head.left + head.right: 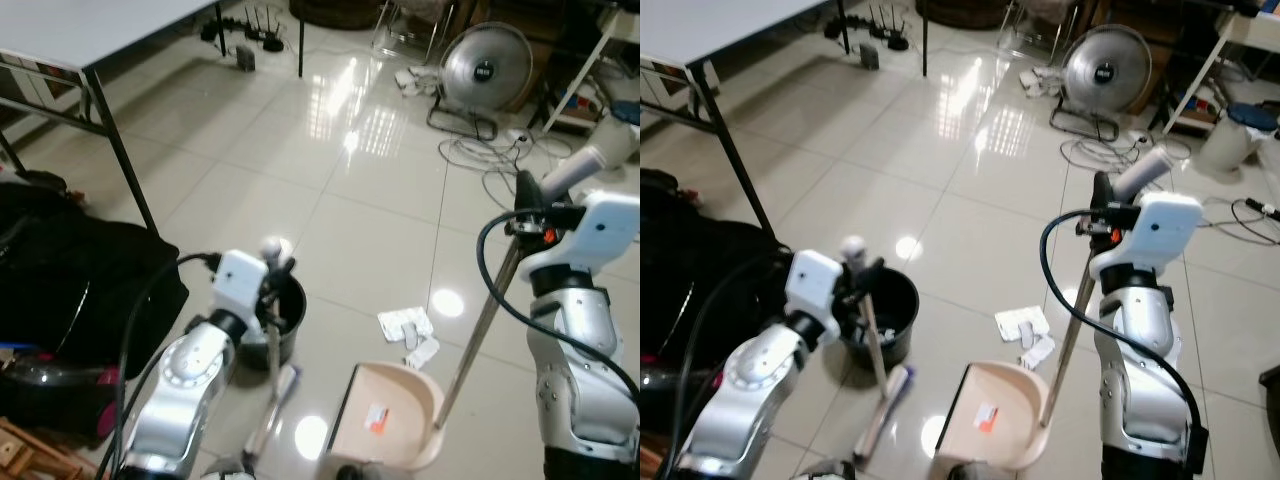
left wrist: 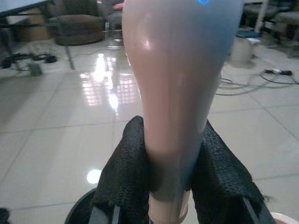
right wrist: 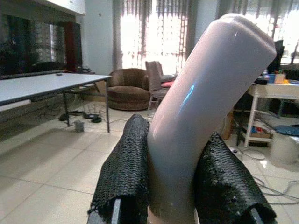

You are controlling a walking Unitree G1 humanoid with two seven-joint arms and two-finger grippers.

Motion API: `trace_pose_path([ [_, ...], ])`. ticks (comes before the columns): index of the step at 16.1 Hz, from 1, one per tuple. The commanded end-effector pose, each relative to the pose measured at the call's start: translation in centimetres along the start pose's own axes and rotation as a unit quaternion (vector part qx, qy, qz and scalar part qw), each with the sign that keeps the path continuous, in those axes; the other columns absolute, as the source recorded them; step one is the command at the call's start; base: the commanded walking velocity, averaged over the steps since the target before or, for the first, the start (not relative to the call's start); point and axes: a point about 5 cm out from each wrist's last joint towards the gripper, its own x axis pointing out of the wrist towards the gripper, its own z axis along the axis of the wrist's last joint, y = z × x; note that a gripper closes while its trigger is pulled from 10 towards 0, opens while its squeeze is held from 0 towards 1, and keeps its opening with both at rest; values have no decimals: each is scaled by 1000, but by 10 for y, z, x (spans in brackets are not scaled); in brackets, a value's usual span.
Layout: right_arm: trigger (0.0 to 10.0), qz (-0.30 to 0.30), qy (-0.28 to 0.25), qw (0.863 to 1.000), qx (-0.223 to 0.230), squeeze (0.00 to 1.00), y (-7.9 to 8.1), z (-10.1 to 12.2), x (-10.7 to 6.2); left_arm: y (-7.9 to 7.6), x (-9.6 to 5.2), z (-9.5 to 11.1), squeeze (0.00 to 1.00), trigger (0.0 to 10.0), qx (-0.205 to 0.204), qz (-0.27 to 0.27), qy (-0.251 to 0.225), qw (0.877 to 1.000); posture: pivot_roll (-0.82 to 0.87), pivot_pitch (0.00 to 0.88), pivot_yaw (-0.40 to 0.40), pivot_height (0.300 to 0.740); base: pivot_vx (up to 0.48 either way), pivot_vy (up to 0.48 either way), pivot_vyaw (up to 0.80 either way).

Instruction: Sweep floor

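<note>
While clamped together on the pale pink plastic broom handle (image 2: 175, 93), left gripper (image 1: 277, 272) sits low at left, black mesh-padded fingers (image 2: 128, 172) pressing both sides of the grip just under its rounded top. Broom shaft runs down past the round black plastic bin (image 1: 883, 318) to the pale broom head (image 1: 883, 410) resting on the floor, just beside the bin.

Right gripper (image 1: 1102, 215) closed on the glossy white angled handle (image 3: 205, 98) of the long-handled dustpan, padded fingers (image 3: 128, 172) squeezing it from both sides. Thin metal pole (image 1: 485, 315) slanting down from that grip to the beige plastic dustpan (image 1: 385, 415), which stands on the floor between the two silver arms, mouth facing left toward the broom, small label inside.

Crumpled white paper scraps (image 1: 408, 328) lying on the tile just beyond the dustpan, near the pole, apart from the broom head.

Glossy beige floor tiles (image 1: 300, 160), strong window glare. White table with black metal legs (image 1: 95, 30) at upper left, black bag (image 1: 70, 290) at far left. Round silver floor fan (image 1: 487, 65) at upper right with loose white cables (image 1: 480, 155) on the floor before it. Brown armchair (image 3: 128, 88) by curtained windows in right wrist view.
</note>
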Motion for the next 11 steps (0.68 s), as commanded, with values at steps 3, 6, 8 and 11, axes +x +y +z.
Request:
trace_pose_path([
  [3,10000,15,-37,999,-9,0,8,7,11,-1,-7,8,0,10000,-7,10,-18,1000,-5,100,-87,740,0,0,0],
  [6,10000,12,-51,997,-48,0,4,12,9,-9,-9,10,0,10000,-7,-6,-21,1000,-44,118,-71,740,0,0,0],
  [8,10000,9,-58,996,-73,0,1,18,4,-15,-6,9,0,10000,-14,-23,-24,999,-68,129,-73,740,0,-311,0],
  [11,10000,2,-33,998,-44,0,-2,12,-4,-21,6,15,0,10000,-16,-44,-37,998,-42,148,-65,740,0,-320,0],
])
